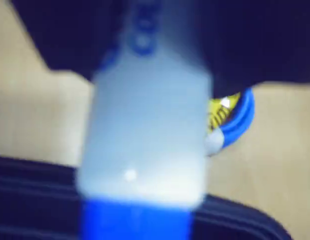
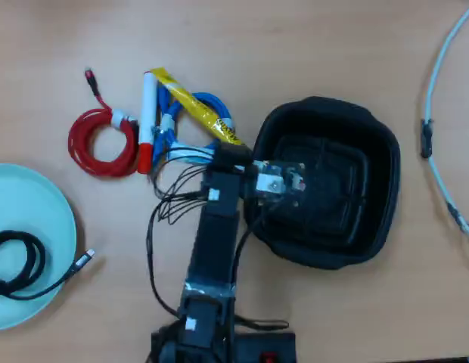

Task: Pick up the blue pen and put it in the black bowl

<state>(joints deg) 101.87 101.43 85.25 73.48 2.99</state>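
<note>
Gripping the blue pen (image 1: 145,135), the claw (image 2: 284,183) hangs just left of the black bowl (image 2: 371,189).

The arm (image 2: 215,242) is black and boxy, with thin black cables looping at its nine o'clock side, grey tape banding its base, and white labels.
</note>
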